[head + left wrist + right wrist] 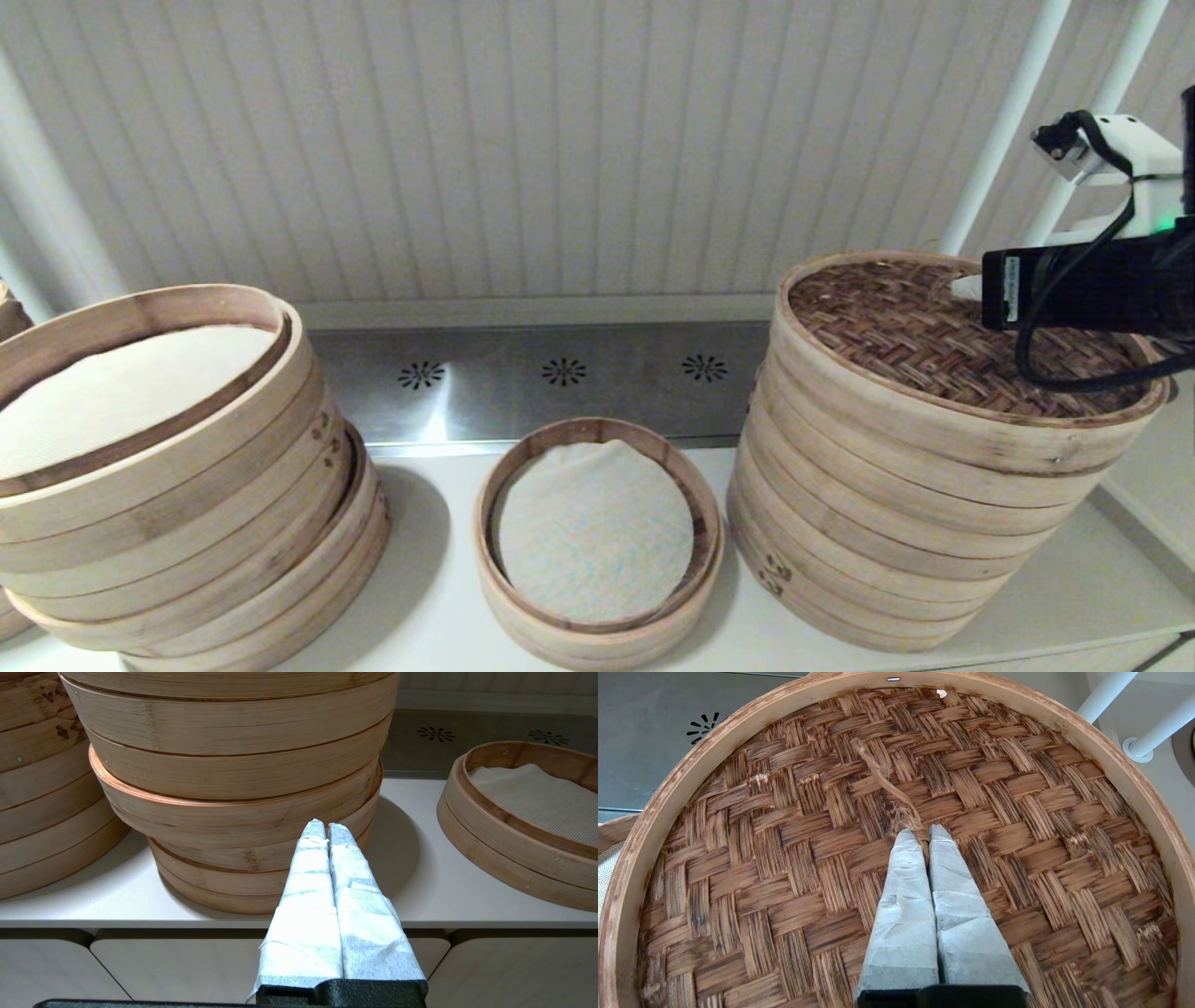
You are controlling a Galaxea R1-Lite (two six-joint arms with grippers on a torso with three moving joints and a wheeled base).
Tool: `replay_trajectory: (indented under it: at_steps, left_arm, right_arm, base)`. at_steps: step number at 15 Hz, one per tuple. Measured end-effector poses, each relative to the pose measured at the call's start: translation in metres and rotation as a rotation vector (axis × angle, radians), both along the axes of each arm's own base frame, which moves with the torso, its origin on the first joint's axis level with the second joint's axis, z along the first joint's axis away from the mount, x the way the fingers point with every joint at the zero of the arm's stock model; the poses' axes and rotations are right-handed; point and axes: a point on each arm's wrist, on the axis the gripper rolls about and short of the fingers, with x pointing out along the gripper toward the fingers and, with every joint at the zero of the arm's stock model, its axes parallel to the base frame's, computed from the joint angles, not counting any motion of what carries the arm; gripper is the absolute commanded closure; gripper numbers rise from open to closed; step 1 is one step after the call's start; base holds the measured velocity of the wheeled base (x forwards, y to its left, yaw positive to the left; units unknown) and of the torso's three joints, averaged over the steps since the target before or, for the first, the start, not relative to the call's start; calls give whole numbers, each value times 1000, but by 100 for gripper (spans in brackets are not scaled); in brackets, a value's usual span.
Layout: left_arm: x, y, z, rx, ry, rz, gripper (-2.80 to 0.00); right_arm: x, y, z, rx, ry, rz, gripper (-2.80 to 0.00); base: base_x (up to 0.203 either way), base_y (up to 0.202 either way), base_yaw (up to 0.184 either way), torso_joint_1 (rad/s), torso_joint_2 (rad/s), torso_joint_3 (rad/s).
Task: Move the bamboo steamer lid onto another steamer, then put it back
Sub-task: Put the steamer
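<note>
The lid (943,341) sits on the tall stack (896,523) at the right. From the left, we see our left gripper (325,828) parked low before the counter (420,896), fingers pressed together and empty. At centre, the small steamer (597,546) lies uncovered on the counter. At the right, our right gripper (923,833) rests on the lid's weave, fingers closed on its cord handle (887,784). We cannot tell whether this is the start or the return.

Pale ribbed wall (523,140) behind a white counter (420,597) with steel backsplash (560,378).
</note>
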Motion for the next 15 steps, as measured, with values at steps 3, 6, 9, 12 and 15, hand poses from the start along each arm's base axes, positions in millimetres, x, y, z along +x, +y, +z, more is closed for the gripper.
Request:
replay_trajectory:
  at_steps: [3, 6, 9, 12, 15]
  left_arm:
    - [0, 0, 0, 1, 0, 0, 0]
    - [0, 0, 0, 1, 0, 1, 0]
    - [0, 0, 0, 0, 0, 0, 0]
    - [0, 0, 0, 0, 0, 0, 0]
    - [0, 0, 0, 0, 0, 0, 0]
  right_arm:
    - [3, 0, 0, 3, -8, 2, 0]
    - [5, 0, -3, 4, -3, 2, 0]
    - [5, -6, -4, 13, 5, 1, 0]
    - [4, -10, -7, 16, 15, -9, 0]
    - [0, -11, -9, 21, 20, -2, 0]
  base:
    - [0, 0, 0, 0, 0, 0]
    - [0, 0, 0, 0, 0, 0]
    - [0, 0, 0, 0, 0, 0]
    - [0, 0, 0, 0, 0, 0]
    - [0, 0, 0, 0, 0, 0]
